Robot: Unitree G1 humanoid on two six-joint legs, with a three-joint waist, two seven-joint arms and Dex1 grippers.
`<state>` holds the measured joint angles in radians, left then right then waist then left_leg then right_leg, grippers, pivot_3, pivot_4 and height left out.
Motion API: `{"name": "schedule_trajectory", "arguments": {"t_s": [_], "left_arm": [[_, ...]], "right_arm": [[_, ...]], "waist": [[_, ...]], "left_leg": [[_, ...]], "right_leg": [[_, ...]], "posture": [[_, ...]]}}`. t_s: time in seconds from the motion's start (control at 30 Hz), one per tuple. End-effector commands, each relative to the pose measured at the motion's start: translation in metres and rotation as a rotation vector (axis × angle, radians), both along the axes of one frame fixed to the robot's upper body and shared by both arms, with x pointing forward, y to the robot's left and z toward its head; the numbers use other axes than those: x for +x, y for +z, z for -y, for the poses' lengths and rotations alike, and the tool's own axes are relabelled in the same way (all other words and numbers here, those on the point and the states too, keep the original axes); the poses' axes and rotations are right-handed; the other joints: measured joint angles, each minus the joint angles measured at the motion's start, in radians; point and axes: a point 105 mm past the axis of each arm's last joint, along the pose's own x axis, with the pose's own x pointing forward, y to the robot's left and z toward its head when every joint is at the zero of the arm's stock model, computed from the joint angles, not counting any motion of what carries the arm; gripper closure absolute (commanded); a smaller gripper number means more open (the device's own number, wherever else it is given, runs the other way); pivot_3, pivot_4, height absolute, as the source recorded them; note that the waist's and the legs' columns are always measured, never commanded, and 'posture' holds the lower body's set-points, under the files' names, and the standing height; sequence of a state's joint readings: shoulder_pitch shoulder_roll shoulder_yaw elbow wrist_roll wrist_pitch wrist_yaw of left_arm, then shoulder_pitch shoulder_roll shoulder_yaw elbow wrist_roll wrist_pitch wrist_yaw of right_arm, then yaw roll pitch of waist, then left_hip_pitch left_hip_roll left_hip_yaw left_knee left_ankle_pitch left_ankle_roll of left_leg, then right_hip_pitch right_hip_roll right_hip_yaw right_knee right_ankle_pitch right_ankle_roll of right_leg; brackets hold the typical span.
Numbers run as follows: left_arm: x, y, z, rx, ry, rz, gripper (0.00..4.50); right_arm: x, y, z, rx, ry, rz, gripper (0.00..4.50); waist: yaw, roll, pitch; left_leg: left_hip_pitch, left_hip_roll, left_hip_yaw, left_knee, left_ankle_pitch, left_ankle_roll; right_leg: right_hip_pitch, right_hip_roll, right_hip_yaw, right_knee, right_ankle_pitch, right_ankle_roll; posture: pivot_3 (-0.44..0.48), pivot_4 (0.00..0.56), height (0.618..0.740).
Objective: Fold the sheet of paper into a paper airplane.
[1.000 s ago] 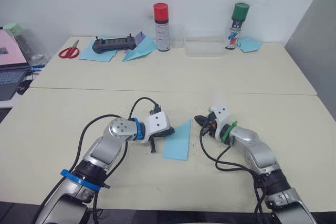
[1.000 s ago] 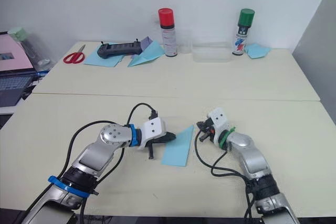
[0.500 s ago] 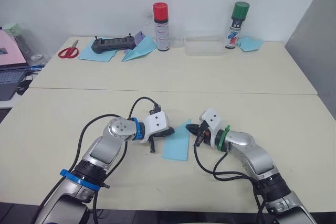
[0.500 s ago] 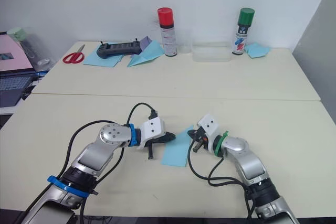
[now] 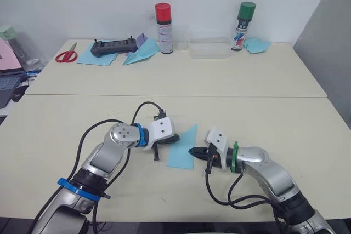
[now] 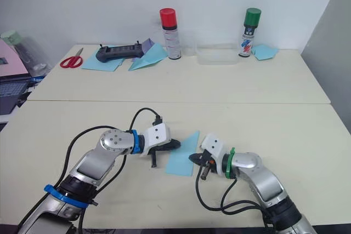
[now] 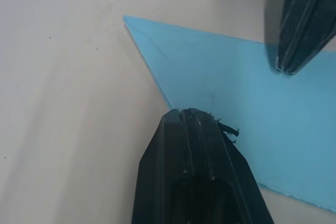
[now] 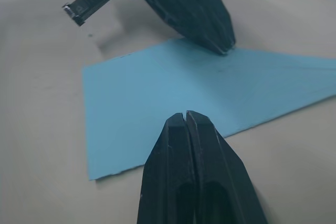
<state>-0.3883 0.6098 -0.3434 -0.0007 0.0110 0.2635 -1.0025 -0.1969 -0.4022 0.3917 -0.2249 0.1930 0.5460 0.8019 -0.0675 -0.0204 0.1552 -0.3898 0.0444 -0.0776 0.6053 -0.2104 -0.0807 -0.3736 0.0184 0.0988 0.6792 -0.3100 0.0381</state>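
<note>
The sheet of paper (image 5: 182, 147) lies flat on the near half of the worktop (image 5: 307, 119), roughly midway between its left and right edges, already folded into a narrow pointed shape whose tip points toward the far edge. My left tool (image 5: 171, 138) presses on the paper's left edge; in the left wrist view its two fingers rest their tips together on that edge, so this tool is shut and grips nothing. My right tool (image 5: 193, 151) has its fingers closed together, holding nothing, with the tip at the paper's right edge near the lower corner. In my judgement the step in hand is pinning and creasing the next fold. Risks from here: the closed right tip could push the thin sheet sideways instead of lifting its edge, because nothing is clamped; the left tip bears on a small area only, so the sheet could pivot beneath it and the crease could run off line.
</note>
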Motion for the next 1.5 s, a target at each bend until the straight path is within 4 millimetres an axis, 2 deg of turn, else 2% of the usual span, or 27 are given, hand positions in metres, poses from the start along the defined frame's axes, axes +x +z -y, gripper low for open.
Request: {"name": "schedule_trajectory", "arguments": {"t_s": [0.03,0.3,0.57,0.7,0.8,0.9,1.0,1.1,1.23,1.33,1.43,1.5], "left_arm": [[-0.017,-0.031,-0.014,0.077,0.017,-0.141,4.5],[-0.022,-0.032,-0.017,0.083,0.023,-0.16,4.5],[-0.02,-0.034,-0.014,0.078,0.025,-0.167,4.5],[-0.018,-0.035,-0.011,0.061,0.033,-0.172,4.5],[-0.011,-0.034,-0.005,-0.095,0.137,-0.248,4.5],[-0.009,-0.036,-0.008,-0.113,0.16,-0.266,4.5],[-0.005,-0.032,-0.007,-0.147,0.171,-0.273,4.5],[0.0,-0.025,-0.005,-0.181,0.179,-0.267,4.5],[0.006,-0.008,-0.004,-0.246,0.181,-0.255,4.5],[0.019,0.023,-0.01,-0.328,0.186,-0.189,4.5],[0.025,0.043,-0.016,-0.371,0.178,-0.157,4.5],[0.021,0.055,-0.019,-0.386,0.12,-0.175,3.97]], "right_arm": [[-0.026,-0.029,0.001,-0.072,0.076,-0.137,4.46],[-0.055,-0.036,0.005,-0.102,0.211,-0.245,4.46],[-0.062,-0.028,0.014,-0.095,0.236,-0.3,4.46],[-0.061,-0.008,0.021,-0.053,0.249,-0.298,4.46],[-0.033,0.035,0.019,0.085,0.133,-0.19,4.46],[-0.024,0.052,0.015,0.13,0.094,-0.146,4.46],[0.004,0.049,0.012,0.127,-0.061,-0.073,4.46],[0.027,0.037,0.009,0.085,-0.176,-0.003,4.46],[0.034,0.017,0.004,0.022,-0.199,0.027,4.46],[0.028,0.0,0.003,-0.046,-0.168,0.02,4.46],[0.027,-0.004,0.003,-0.053,-0.155,0.015,4.46],[0.029,-0.004,0.003,-0.041,-0.164,0.012,4.5]], "waist": [[-0.001,0.0,0.0],[-0.006,-0.001,-0.001],[-0.006,-0.002,-0.001],[-0.002,-0.002,-0.001],[0.003,-0.001,0.001],[0.009,-0.002,0.003],[0.009,-0.003,0.002],[0.009,-0.003,0.003],[0.011,-0.002,0.004],[0.01,-0.002,0.004],[0.008,-0.003,0.006],[0.007,-0.003,0.006]], "left_leg": [[0.0,0.0,0.0,0.0,0.0,0.0],[0.0,0.0,0.0,-0.002,-0.004,0.003],[0.001,0.0,0.0,-0.001,-0.006,0.003],[0.0,-0.001,0.0,-0.001,-0.006,0.003],[0.0,-0.001,0.0,0.0,-0.006,0.003],[-0.001,-0.001,-0.001,0.003,-0.006,0.003],[0.0,-0.001,-0.001,0.003,-0.006,0.003],[-0.001,-0.002,-0.001,0.003,-0.006,0.003],[-0.004,-0.003,-0.001,0.003,-0.006,0.002],[-0.005,-0.002,-0.002,0.003,-0.006,0.003],[-0.005,-0.002,-0.002,0.003,-0.006,0.003],[-0.005,-0.002,-0.002,0.003,-0.006,0.003]], "right_leg": [[0.0,0.0,0.0,0.0,-0.001,0.0],[0.0,0.0,-0.001,0.0,-0.006,0.001],[0.001,0.0,-0.001,0.0,-0.008,0.0],[0.001,-0.001,-0.001,0.0,-0.008,0.0],[0.002,-0.001,-0.001,0.0,-0.008,0.0],[0.001,-0.001,-0.001,0.001,-0.006,0.003],[0.002,-0.001,-0.001,0.001,-0.006,0.003],[0.001,-0.001,0.0,0.001,-0.005,0.004],[0.0,-0.002,-0.001,0.0,-0.005,0.004],[-0.002,-0.001,-0.001,0.001,-0.005,0.004],[-0.002,-0.001,-0.001,0.001,-0.005,0.004],[-0.002,-0.001,-0.002,0.001,-0.005,0.004]], "posture": [[0.0,0.15,0.74],[0.0,0.15,0.74],[0.0,0.15,0.74],[0.0,0.15,0.74],[0.0,0.15,0.74],[0.0,0.15,0.74],[0.0,0.15,0.74],[0.0,0.15,0.74],[0.0,0.15,0.74],[0.0,0.15,0.74],[0.0,0.15,0.74],[0.0,0.15,0.74]]}}
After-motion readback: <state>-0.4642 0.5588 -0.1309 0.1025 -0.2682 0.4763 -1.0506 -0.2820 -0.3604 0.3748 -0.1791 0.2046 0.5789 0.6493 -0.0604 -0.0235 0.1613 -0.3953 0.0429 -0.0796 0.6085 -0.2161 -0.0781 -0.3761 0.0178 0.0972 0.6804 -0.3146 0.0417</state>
